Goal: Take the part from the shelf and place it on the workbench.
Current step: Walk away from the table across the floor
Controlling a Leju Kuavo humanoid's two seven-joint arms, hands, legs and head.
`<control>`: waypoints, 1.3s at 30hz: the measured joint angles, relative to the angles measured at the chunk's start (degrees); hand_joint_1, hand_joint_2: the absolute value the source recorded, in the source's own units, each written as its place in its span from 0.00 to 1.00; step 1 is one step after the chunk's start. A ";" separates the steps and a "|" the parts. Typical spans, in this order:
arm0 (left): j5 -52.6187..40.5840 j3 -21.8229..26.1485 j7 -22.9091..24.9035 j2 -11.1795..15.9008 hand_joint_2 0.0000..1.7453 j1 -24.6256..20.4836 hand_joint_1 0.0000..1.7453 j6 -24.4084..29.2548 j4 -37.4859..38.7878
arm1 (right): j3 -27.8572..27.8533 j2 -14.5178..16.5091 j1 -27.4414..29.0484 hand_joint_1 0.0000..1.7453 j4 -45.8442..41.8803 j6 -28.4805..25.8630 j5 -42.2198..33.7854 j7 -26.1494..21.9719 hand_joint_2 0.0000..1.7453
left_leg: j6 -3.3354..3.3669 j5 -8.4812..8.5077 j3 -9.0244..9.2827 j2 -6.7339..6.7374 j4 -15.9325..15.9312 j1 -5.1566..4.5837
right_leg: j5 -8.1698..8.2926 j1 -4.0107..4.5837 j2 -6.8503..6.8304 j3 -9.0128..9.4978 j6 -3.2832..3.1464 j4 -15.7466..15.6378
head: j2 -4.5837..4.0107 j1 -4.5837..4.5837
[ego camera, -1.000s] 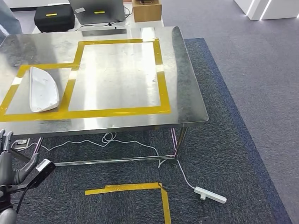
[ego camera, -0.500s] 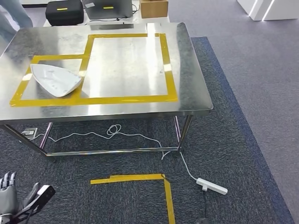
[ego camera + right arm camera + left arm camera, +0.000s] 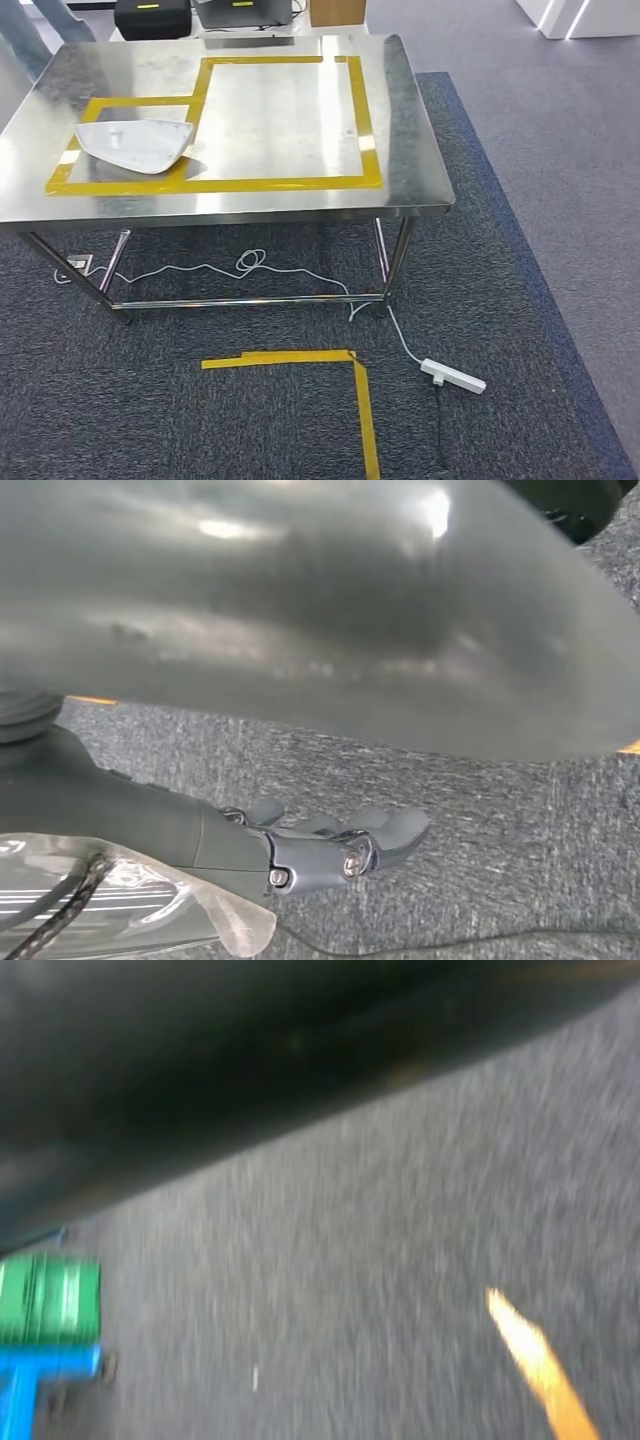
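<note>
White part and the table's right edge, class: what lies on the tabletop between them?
In the head view, only yellow tape lines cross bare steel between the white part and the table edge.

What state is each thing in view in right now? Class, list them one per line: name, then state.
white part: lying flat on the workbench, across the yellow tape of the left marked box.
workbench: standing on the carpet.
power strip: lying on the carpet, cable attached.
right hand: fingers extended, holding nothing, above the carpet.
floor tape: stuck flat, forming a corner.
</note>
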 joint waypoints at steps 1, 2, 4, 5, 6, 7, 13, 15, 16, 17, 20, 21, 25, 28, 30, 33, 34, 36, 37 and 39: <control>0.21 0.72 0.18 -0.33 0.00 -0.27 0.00 -0.23 1.15 | -0.09 0.00 -0.01 0.00 -0.01 -0.08 -0.03 -0.03 0.00 | 0.50 -0.33 0.27 -0.03 -0.79 -0.22 | 0.45 0.02 -0.03 -0.21 0.42 0.09 | 0.00 0.01; 0.43 1.38 0.41 -0.61 0.00 -0.45 0.00 -0.49 2.19 | -0.19 0.00 0.05 0.00 0.00 -0.11 -0.04 -0.04 0.00 | 1.12 -0.01 -0.22 0.00 -0.74 -0.27 | 0.99 -0.01 -0.03 -0.35 0.87 0.03 | 0.00 0.04; 1.01 2.66 1.34 -1.17 0.00 -0.85 0.00 -1.22 3.79 | -0.38 0.00 0.28 0.00 0.01 -0.17 -0.04 -0.09 0.00 | 2.29 1.17 -1.45 0.21 -0.74 -0.28 | -0.28 -0.23 0.19 -1.20 1.57 0.91 | 0.00 0.06; 1.48 3.35 1.99 -1.44 0.00 -1.01 0.00 -1.79 4.28 | -0.44 0.00 0.43 0.00 0.02 -0.17 -0.04 -0.13 0.00 | 2.83 1.92 -2.30 0.32 -0.81 -0.24 | -2.61 -0.30 0.39 -2.05 1.82 2.82 | 0.00 0.08; 1.98 4.10 2.70 -1.74 0.00 -1.18 0.00 -2.45 4.66 | -0.49 0.00 0.50 0.00 0.02 -0.18 -0.03 -0.16 0.00 | 3.19 2.66 -3.21 0.40 -0.80 -0.27 | -5.82 -0.37 0.59 -3.08 1.98 5.87 | 0.00 0.11; 2.41 4.81 3.35 -2.03 0.00 -1.27 0.00 -3.09 4.88 | -0.52 0.00 0.54 0.00 0.02 -0.17 -0.01 -0.19 0.00 | 3.41 3.41 -4.21 0.42 -0.76 -0.36 | -8.92 -0.37 0.75 -4.08 2.11 9.80 | 0.00 0.13; 3.13 7.97 6.15 -4.01 0.00 -1.79 0.00 -5.49 6.27 | -0.61 0.01 0.33 0.00 0.01 0.04 0.27 -0.19 0.00 | 3.14 7.73 -9.38 0.43 -0.52 -1.02 | -6.29 -0.14 1.03 5.30 1.22 8.23 | 0.00 0.17; 3.13 8.69 7.19 -4.53 0.00 -2.00 0.00 -6.09 6.58 | -0.62 0.00 -0.05 0.00 0.02 0.24 0.35 -0.19 0.00 | 2.64 9.08 -10.14 0.41 -0.40 -1.18 | -7.54 0.08 1.17 11.76 0.68 -1.22 | 0.00 0.17; 3.13 9.01 7.60 -4.75 0.00 -2.12 0.00 -6.29 6.74 | -0.64 0.00 -0.19 0.00 0.02 0.33 0.37 -0.19 0.00 | 2.35 9.77 -10.42 0.45 -0.45 -1.20 | -8.23 0.21 1.22 13.22 0.53 -3.84 | 0.00 0.20; 3.14 9.32 7.94 -4.97 0.00 -2.19 0.00 -6.42 6.91 | -0.66 0.01 -0.23 0.00 0.04 0.43 0.37 -0.13 0.00 | 2.01 10.52 -10.67 0.46 -0.55 -1.19 | -8.31 0.24 1.23 13.29 0.34 -4.91 | 0.00 0.18; 3.15 10.14 8.59 -5.57 0.00 -2.25 0.00 -6.52 7.43 | -0.75 0.06 -0.04 0.00 0.19 0.69 0.29 0.12 0.00 | 1.07 7.38 -11.71 0.30 1.49 -0.94 | -6.61 0.08 0.76 11.28 -0.79 -4.59 | 0.00 -0.03; 3.10 10.29 8.68 -5.76 0.00 -2.24 0.00 -6.50 7.53 | -0.78 0.07 0.00 0.00 0.23 0.79 0.23 0.17 0.00 | 0.85 4.16 -12.26 0.27 4.12 -0.82 | -5.98 0.05 0.56 10.48 -1.15 -4.44 | 0.00 -0.16; 2.39 10.69 8.73 -6.52 0.00 -2.39 0.00 -6.33 7.56 | -0.94 0.07 -0.06 0.00 0.26 1.20 -0.03 0.30 0.00 | 0.37 -1.64 -12.74 0.28 16.85 -0.73 | -3.57 0.33 -0.01 6.37 -1.46 -2.87 | 0.00 -0.36; 2.25 10.79 8.73 -6.80 0.00 -2.45 0.00 -6.28 7.56 | -1.15 0.09 -0.17 0.00 0.28 1.22 -0.07 0.33 0.00 | 1.01 2.37 -6.27 0.27 10.83 -0.85 | -2.18 0.44 -0.12 3.14 -1.17 -1.07 | 0.00 -0.37; 2.00 10.82 8.71 -6.90 0.00 -2.51 0.00 -6.26 7.56 | -1.28 0.15 -0.23 0.00 0.29 1.26 -0.11 0.33 0.00 | 1.70 1.38 -1.04 0.27 2.77 -1.11 | -1.30 0.54 -0.13 1.61 -0.71 -0.21 | 0.00 -0.32; 1.07 10.85 8.61 -6.98 0.00 -2.51 0.00 -6.14 7.56 | -1.51 0.20 -0.35 0.00 0.33 1.36 -0.23 0.42 0.00 | 2.52 0.83 -0.16 0.38 -1.09 -1.32 | 0.12 0.44 -0.16 0.39 0.38 0.02 | 0.00 -0.34; 0.78 10.85 8.55 -7.02 0.00 -2.48 0.00 -6.10 7.56 | -1.61 0.21 -0.36 0.00 0.34 1.38 -0.25 0.48 0.00 | 2.92 1.41 -0.78 0.50 -1.24 -1.23 | -0.42 0.38 0.01 -0.02 0.76 0.37 | 0.00 -0.35; 0.41 10.87 8.40 -7.21 0.00 -2.45 0.00 -6.05 7.53 | -1.73 0.24 -0.33 0.00 0.38 1.38 -0.23 0.55 0.00 | 3.67 2.86 -2.30 0.75 -1.46 -1.01 | -4.84 0.20 0.53 -1.53 1.41 3.83 | 0.00 -0.22; 0.23 10.88 8.34 -7.31 0.00 -2.44 0.00 -6.03 7.47 | -1.74 0.25 -0.33 0.00 0.39 1.38 -0.21 0.54 0.00 | 3.87 3.58 -3.19 0.78 -1.45 -1.02 | -7.90 0.12 0.75 -2.48 1.69 7.08 | 0.00 -0.13; -0.19 10.94 8.27 -7.54 0.00 -2.37 0.00 -6.05 7.29 | -1.77 0.31 -0.40 0.00 0.41 1.40 -0.17 0.43 0.00 | 3.88 5.15 -5.08 0.83 -1.37 -1.03 | -11.47 -0.03 0.88 -3.66 2.13 13.98 | 0.00 -0.08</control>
